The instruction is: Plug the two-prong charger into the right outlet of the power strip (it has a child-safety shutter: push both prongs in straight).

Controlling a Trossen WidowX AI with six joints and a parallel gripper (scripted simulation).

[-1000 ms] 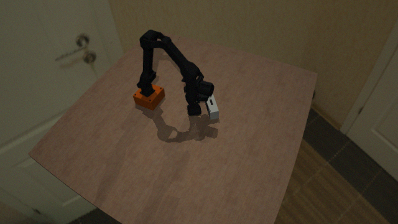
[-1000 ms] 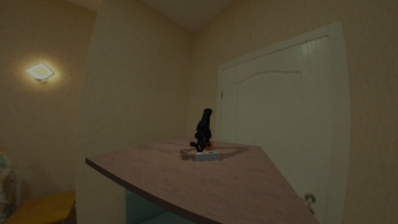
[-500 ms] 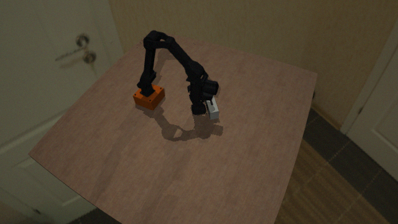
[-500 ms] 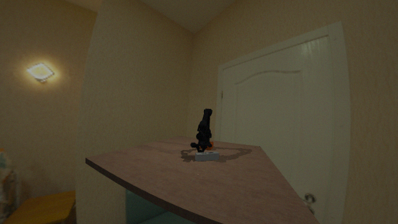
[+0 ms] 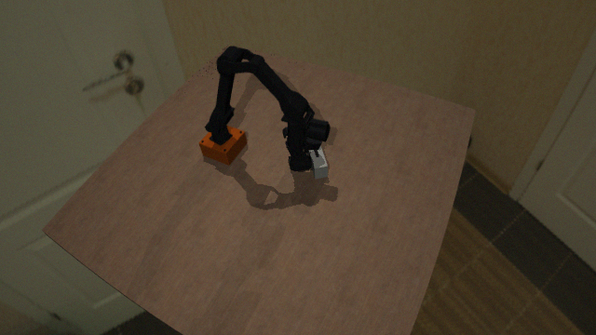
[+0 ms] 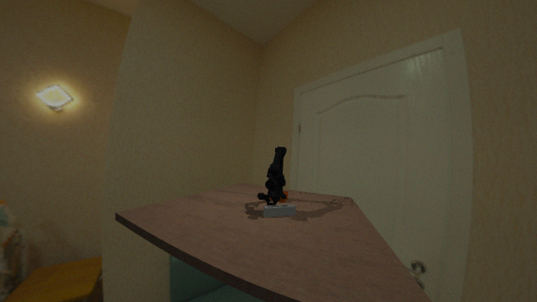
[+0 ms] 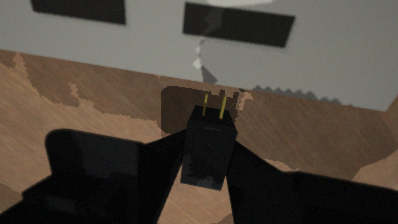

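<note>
My gripper (image 7: 207, 137) (image 5: 303, 163) is shut on the black two-prong charger (image 7: 207, 145). Its two yellow prongs (image 7: 213, 107) point forward and downward. In the wrist view the grey power strip (image 7: 325, 60) fills the top, with two dark outlet recesses, one on the left (image 7: 80, 10) and one on the right (image 7: 237, 24). The prongs are short of the strip, over the wooden table just below the right recess. In the top and exterior views the strip (image 5: 319, 164) (image 6: 278, 210) lies on the table right beside the gripper (image 6: 273, 197).
The arm's orange base (image 5: 223, 145) stands on the brown table (image 5: 233, 242) (image 6: 294, 252) to the left of the strip. Doors and walls surround the table.
</note>
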